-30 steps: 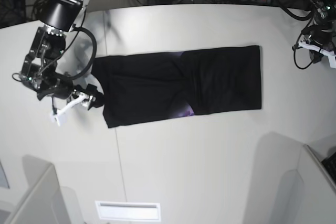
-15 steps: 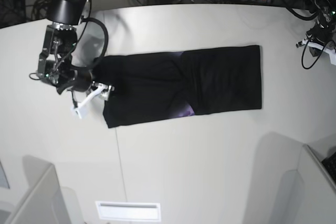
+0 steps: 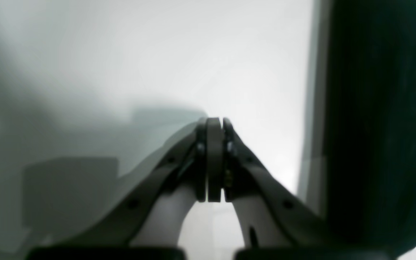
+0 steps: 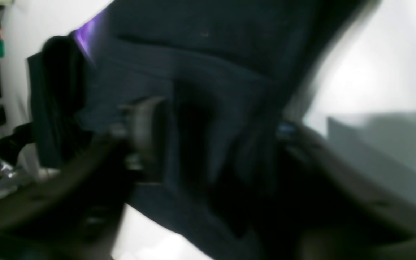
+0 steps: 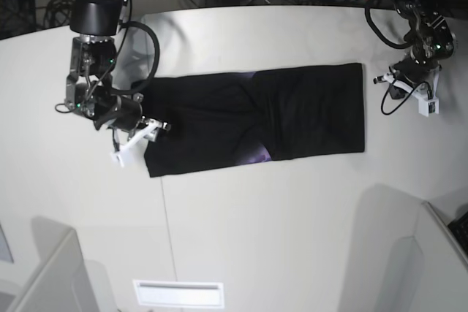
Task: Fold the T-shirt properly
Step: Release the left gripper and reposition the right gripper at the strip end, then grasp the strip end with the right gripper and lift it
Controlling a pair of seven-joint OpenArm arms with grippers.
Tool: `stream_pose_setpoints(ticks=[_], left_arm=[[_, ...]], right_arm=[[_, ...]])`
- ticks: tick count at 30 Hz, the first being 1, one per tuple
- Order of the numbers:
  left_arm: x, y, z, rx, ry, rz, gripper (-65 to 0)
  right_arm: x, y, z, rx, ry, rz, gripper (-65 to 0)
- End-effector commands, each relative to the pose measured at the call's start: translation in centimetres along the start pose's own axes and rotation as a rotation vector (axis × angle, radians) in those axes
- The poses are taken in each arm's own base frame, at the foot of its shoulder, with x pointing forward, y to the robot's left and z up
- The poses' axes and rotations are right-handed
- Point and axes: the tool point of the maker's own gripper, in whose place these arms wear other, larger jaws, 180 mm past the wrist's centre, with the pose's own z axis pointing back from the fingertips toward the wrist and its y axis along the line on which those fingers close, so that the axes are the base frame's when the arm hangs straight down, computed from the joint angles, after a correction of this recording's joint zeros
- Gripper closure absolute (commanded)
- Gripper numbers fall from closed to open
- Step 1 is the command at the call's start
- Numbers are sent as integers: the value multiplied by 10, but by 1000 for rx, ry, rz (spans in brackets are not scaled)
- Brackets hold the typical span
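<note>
I am seeing the right claw (image 5: pixel 140 137) spread at the T-shirt's (image 5: pixel 256 118) left edge, cloth lying between its fingers (image 4: pixel 146 137) in the blurred wrist view. The T-shirt is lying folded into a long band across the white table (image 5: pixel 256 239). The left claw (image 5: pixel 413 93) is hanging pressed together, just beyond the right edge.

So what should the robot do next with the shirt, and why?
Probably close the right gripper on the near end of the T-shirt. The shirt lies as a long flat strip on the table, and the wrist view shows open fingers with cloth between them. The left gripper is shut and empty, off the other end.
</note>
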Motion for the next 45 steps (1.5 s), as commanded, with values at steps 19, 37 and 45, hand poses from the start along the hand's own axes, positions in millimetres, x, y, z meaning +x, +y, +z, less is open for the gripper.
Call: stream_pose_setpoints(ticks=[19, 37, 45], left_arm=[[5, -72, -33, -62, 20, -208, 0], [-2, -36, -12, 18, 22, -230, 0], [-14, -6, 11, 84, 49, -271, 0]], right_arm=[[33, 48, 24, -112, -103, 242, 0], [-18, 217, 9, 147, -85, 373, 0], [-27, 270, 5, 247, -79, 407, 0]])
